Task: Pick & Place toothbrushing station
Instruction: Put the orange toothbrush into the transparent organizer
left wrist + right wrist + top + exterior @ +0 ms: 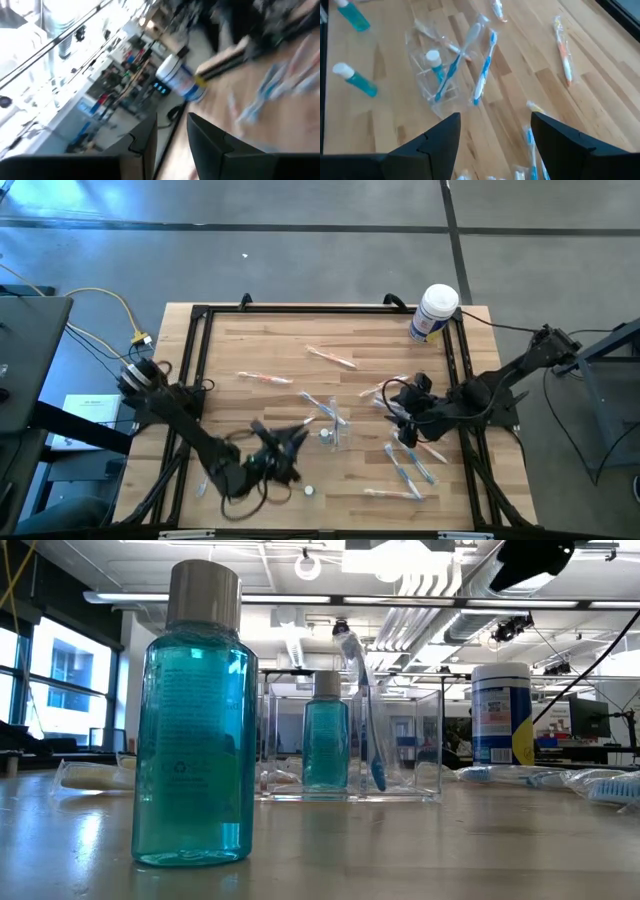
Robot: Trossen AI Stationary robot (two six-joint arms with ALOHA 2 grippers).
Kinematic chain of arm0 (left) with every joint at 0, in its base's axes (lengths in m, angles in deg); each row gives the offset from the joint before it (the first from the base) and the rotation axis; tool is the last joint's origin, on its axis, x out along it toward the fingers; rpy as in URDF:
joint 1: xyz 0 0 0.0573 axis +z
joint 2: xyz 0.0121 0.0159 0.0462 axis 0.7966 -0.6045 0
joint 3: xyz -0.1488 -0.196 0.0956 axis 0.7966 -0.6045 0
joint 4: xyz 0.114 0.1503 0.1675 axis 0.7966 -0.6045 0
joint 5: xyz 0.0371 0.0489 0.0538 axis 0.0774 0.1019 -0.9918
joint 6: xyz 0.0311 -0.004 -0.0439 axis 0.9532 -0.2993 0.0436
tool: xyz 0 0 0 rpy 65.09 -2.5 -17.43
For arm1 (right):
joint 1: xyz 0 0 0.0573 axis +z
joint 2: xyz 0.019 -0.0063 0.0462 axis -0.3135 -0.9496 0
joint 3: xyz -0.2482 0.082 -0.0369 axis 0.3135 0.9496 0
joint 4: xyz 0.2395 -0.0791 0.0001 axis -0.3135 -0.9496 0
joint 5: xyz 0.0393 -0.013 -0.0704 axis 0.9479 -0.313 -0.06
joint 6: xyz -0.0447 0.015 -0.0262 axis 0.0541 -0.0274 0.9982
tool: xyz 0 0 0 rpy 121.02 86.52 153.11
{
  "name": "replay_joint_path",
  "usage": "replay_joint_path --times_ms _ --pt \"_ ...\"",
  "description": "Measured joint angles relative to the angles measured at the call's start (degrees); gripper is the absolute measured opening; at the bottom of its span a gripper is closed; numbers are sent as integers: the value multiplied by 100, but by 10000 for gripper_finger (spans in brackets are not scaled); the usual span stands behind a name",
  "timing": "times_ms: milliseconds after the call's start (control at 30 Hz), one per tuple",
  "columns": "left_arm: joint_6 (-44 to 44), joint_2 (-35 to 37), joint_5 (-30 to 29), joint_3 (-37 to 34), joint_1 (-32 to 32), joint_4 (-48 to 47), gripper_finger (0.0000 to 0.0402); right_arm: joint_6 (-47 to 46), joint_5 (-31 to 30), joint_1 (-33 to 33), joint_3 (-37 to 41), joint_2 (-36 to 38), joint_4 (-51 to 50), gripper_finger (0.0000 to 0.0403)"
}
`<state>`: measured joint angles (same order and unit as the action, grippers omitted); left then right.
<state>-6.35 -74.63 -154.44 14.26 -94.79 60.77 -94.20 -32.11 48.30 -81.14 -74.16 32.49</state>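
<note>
Centrally, toothbrushing station (331,426), wrapped toothbrushes (410,467) scattered around

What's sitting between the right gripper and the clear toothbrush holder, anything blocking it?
Nothing visible blocks it. The right gripper, jaws open, faces the clear holder across bare wood. A wrapped toothbrush lies against the holder's side, and another lies beside the gripper.

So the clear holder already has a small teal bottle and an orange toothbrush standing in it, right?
Not quite. The clear holder does hold a small teal bottle, but the toothbrush standing in it is blue, not orange. The low view shows this.
</note>
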Motion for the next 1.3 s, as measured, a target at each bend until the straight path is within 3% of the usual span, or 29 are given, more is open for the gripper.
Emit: replay_joint_path --times_ms 233,367,433,500,667,767,1000,1300 --pt "-610 1531 28 -1513 517 -1155 99 -54 34 -223 0 -92 98 234" --pt "-1103 2577 -482 -2122 314 -1138 99 434 20 -435 0 -152 78 234" --pt "-1493 3077 -451 -2366 187 -1120 98 633 5 -591 0 -181 62 234" --pt "-1931 3546 68 -2668 112 -1134 98 815 6 -781 0 -190 0 234" --pt "-3138 4422 2322 -3352 232 -1387 98 947 18 -1357 0 -182 -694 234" --pt "-4004 4781 3092 -3675 421 -1818 98 945 168 -1753 0 -182 -1288 234" --pt "-5768 5260 3890 -4238 698 -2964 98 1762 1082 -2629 294 -181 -1230 234" --pt "-6613 5091 4030 -4526 744 -2974 98 2367 1705 -3774 1290 -184 73 234"
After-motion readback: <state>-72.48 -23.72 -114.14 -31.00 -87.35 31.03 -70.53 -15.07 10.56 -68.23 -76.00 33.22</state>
